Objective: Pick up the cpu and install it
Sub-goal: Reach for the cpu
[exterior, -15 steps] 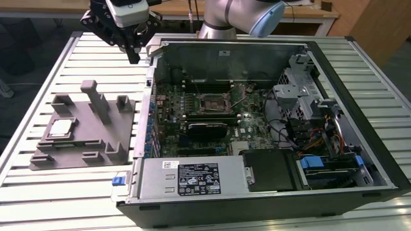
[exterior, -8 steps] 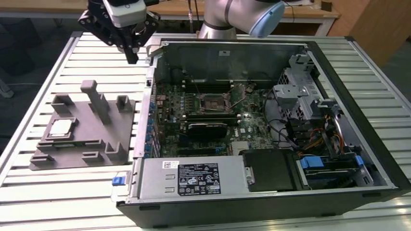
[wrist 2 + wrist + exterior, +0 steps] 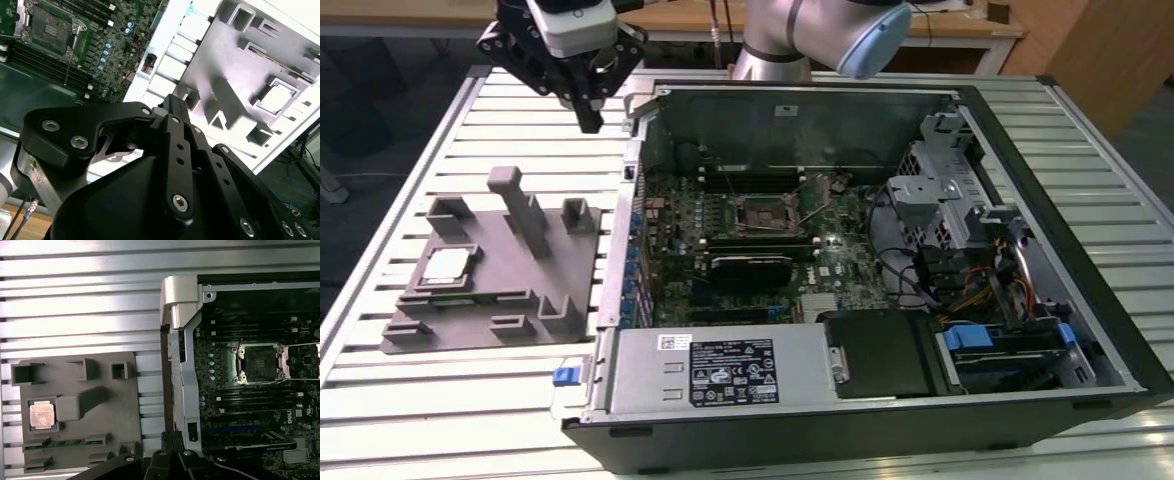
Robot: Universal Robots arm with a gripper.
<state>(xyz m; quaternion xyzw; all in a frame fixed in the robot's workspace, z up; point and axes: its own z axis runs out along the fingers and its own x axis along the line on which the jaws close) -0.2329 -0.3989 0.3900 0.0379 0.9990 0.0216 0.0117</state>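
One gripper (image 3: pixel 172 439), one cpu (image 3: pixel 41 416), one fixture (image 3: pixel 120 407).

A robotics lab: slatted metal workbench (image 3: pixel 467 410), opened computer case (image 3: pixel 854 440), robot arm (image 3: pixel 801 30).

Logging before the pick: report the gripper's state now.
Gripper: closed, holding nothing; the small square silver-topped cpu sits in the grey plastic fixture block.

The cpu (image 3: pixel 41 416) looks shiny metal; the grey fixture (image 3: pixel 120 410) matt, probably plastic.
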